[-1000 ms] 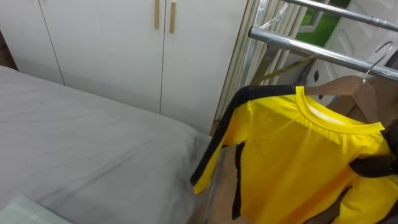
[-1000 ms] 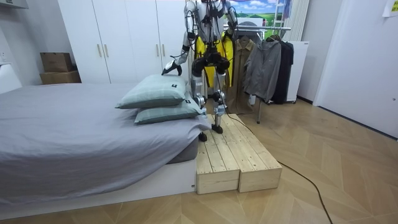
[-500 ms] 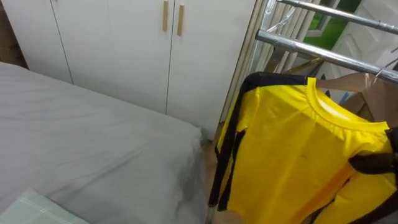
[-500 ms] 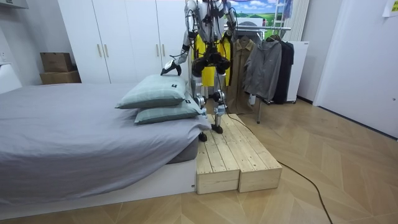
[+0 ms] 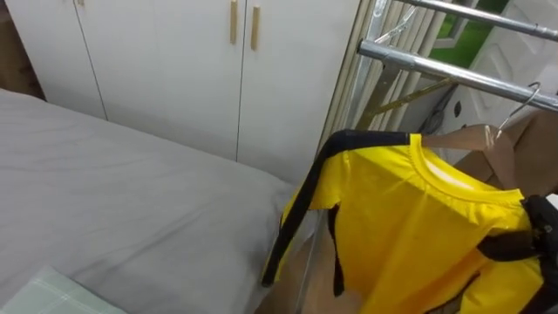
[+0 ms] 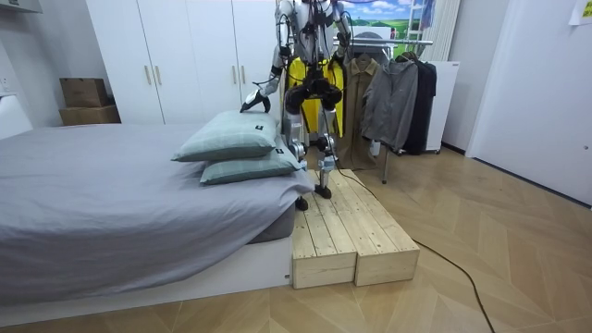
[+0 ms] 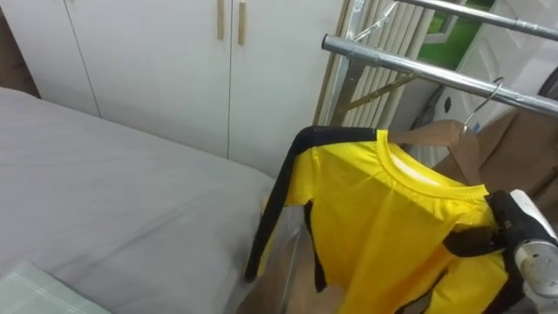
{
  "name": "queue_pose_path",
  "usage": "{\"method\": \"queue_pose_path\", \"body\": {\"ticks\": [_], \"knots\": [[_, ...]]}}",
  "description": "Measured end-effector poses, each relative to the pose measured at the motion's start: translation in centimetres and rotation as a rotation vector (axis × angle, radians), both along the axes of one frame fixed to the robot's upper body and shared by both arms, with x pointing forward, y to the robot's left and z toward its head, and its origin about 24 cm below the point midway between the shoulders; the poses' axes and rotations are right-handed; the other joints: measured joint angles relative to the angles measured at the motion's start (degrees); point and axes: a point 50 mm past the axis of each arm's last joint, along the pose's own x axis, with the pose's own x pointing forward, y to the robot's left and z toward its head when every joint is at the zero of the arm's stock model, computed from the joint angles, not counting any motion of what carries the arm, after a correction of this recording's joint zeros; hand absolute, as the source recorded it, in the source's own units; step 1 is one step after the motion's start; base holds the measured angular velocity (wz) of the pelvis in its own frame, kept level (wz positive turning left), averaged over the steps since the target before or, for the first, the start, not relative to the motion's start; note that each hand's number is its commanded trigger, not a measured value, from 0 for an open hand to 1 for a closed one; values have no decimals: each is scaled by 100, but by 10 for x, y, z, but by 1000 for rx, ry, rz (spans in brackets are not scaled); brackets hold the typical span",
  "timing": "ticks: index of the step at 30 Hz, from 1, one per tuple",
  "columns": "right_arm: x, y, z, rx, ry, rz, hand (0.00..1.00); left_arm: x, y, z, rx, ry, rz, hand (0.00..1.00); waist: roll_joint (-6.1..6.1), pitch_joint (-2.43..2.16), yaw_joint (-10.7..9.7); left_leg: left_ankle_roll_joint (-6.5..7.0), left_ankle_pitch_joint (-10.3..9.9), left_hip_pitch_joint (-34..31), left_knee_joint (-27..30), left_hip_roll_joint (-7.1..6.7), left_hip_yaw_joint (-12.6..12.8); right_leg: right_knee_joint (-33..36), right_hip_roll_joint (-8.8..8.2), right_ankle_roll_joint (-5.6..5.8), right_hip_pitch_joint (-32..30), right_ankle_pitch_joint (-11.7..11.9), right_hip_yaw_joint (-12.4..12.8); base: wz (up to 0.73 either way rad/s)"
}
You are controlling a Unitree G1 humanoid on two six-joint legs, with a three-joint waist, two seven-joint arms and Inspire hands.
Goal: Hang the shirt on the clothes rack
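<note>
Showing at the lower right, the right hand meets the shoulder of the yellow shirt; whether it grips I cannot tell. The shirt hangs on a wooden hanger beside the grey bed, hook close under the metal rail. The left hand hovers above the pillows; a white wardrobe stands behind.

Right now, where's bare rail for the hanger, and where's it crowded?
Bare: the lower rail, from its left end to the wooden hanger carrying the yellow shirt. The grey bed sheet between the wardrobe and the shirt is also free. Crowded: the rail's far end, where a grey jacket and a dark garment hang close together.
</note>
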Motion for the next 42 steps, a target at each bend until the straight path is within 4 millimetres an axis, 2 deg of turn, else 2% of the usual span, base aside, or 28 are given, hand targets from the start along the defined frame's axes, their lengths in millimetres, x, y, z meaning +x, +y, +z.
{"method": "queue_pose_path", "body": {"ticks": [7, 14, 26, 34, 35, 36, 37, 38, 42], "knots": [[-9, 1, -14, 92, 11, -40, 100, 3, 0, 1, -12, -19, 6, 0, -51, -30, 168, -4, 3, 41, 11, 3, -60, -81, -6, 0, 101, 25, -32, 3], [-9, 12, -24, 154, -16, -69, 100, 5, -1, 2, -12, -26, 2, 0, -33, -8, 160, -4, 3, 28, 19, 0, -165, -190, -34, 6, 178, 50, -136, 8], [-9, 22, -31, 197, -54, -101, 100, 11, -2, 4, -13, -47, -7, 0, -2, 8, 173, -13, -6, 0, -3, 9, -203, -258, -25, 2, 186, 56, -159, 1], [-14, 20, -35, 210, -53, -117, 100, 11, -2, 4, -17, -41, -7, 0, 18, 7, 278, -14, -7, 31, -3, 9, -214, -258, -27, 2, 221, 56, -166, 0], [-15, 20, -36, 210, -50, -119, 90, 11, -2, 4, -19, -40, -8, 0, 19, 6, 278, -14, -7, 32, -3, 9, -228, -257, -28, 2, 226, 56, -180, 5], [-15, 20, -36, 210, -49, -120, 40, 11, -2, 4, -21, -38, -10, 0, 19, 5, 278, -14, -7, 32, -3, 9, -235, -257, -27, 2, 229, 56, -187, 5], [-15, 19, -36, 210, -48, -121, 16, 11, -2, 4, -24, -35, -11, 0, 21, 6, 279, -14, -7, 33, -3, 9, -242, -255, -29, 2, 232, 57, -196, 0], [-15, 19, -36, 209, -48, -121, 0, 10, -2, 3, -24, -34, -11, 0, 21, 6, 282, -15, -7, 32, -3, 9, -242, -253, -28, 2, 230, 57, -196, 0], [-20, 17, -41, 205, -13, -134, 0, 9, -2, 3, -25, -32, -11, 0, 25, 9, 294, -18, -9, 32, -6, 9, -247, -255, 0, 2, 232, 57, -200, 0]]}}
